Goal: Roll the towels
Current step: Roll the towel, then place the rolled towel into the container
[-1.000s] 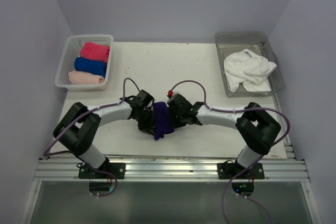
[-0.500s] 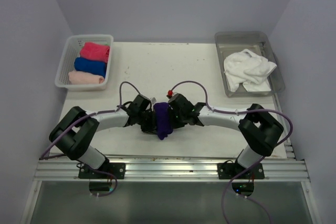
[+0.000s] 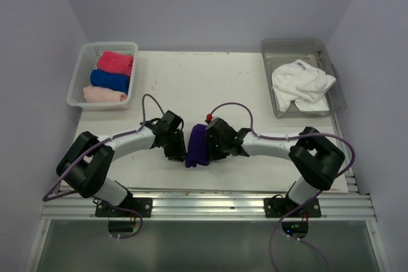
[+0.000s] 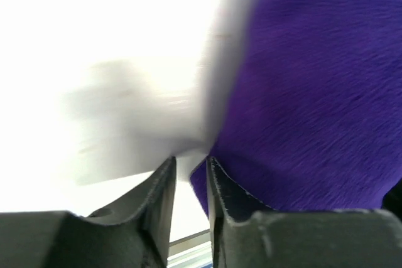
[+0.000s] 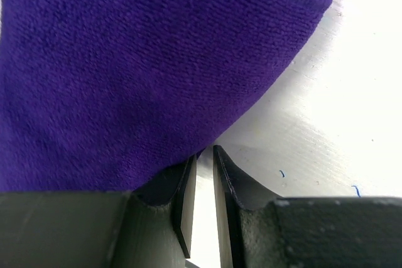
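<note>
The left gripper [image 4: 190, 164] is moving and starting to open, with its fingers almost together, only a sliver of table [image 4: 113, 23] showing between them and nothing pinched. The rolled purple towel [image 4: 314, 92] is lying just to its right, touching the right finger. The right gripper [image 5: 204, 155] is sitting nearly closed and empty, the towel lying against its left finger.

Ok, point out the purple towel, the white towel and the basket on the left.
purple towel [image 3: 196, 146]: top external view, middle of the roll.
white towel [image 3: 301, 84]: top external view, centre of the crumpled heap.
basket [image 3: 77, 79]: top external view, its left wall.
</note>
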### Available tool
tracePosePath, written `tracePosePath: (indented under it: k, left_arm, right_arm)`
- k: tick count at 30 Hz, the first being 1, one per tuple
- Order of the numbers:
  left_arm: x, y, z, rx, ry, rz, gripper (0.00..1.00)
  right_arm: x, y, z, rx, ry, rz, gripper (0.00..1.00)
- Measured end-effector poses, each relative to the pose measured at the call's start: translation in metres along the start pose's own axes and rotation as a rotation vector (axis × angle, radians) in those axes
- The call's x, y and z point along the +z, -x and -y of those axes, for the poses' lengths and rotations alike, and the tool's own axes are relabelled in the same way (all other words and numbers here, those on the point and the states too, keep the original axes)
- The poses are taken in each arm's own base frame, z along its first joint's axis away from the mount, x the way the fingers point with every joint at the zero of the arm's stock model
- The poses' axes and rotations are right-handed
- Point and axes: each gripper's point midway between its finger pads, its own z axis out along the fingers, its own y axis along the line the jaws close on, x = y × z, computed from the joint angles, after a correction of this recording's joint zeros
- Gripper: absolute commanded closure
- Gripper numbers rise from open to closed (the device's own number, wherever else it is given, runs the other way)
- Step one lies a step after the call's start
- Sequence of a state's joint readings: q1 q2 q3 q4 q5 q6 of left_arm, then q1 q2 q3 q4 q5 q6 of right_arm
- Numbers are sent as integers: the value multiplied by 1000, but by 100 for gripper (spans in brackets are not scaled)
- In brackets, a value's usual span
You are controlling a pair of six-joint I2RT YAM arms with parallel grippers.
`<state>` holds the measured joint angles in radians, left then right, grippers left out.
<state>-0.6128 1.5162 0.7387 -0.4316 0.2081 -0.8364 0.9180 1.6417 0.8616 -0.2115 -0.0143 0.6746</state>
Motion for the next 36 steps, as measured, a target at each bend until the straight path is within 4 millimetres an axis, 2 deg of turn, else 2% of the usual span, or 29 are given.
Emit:
tracePosePath:
  k: [5, 7, 10, 13, 14, 17, 20, 23, 36]
  left_arm:
    - [-22, 10, -25, -69, 75, 65, 60]
    - [-31, 16, -27, -83, 85, 83, 59]
    - [-39, 26, -19, -71, 73, 100, 49]
    - [-41, 28, -14, -61, 53, 102, 35]
    - [-42, 28, -12, -56, 45, 100, 26]
    - [-48, 29, -1, -34, 0, 120, 11]
    - [-58, 30, 20, 12, -81, 159, 10]
    - [-60, 29, 34, 44, -134, 165, 12]
    - [-29, 21, 44, 78, -178, 57, 12]
  right_arm:
    - [-3, 2, 0, 0, -1, 12, 78]
    - [-4, 4, 0, 0, -3, 21, 78]
    - [-5, 5, 0, 0, -4, 27, 78]
    - [-5, 5, 0, 4, -4, 28, 78]
    - [-5, 5, 0, 5, -4, 28, 78]
    - [-5, 5, 0, 6, -5, 28, 78]
    - [-5, 5, 0, 6, -5, 28, 78]
    - [-5, 5, 0, 6, -5, 29, 78]
    - [-5, 5, 0, 7, -5, 29, 78]
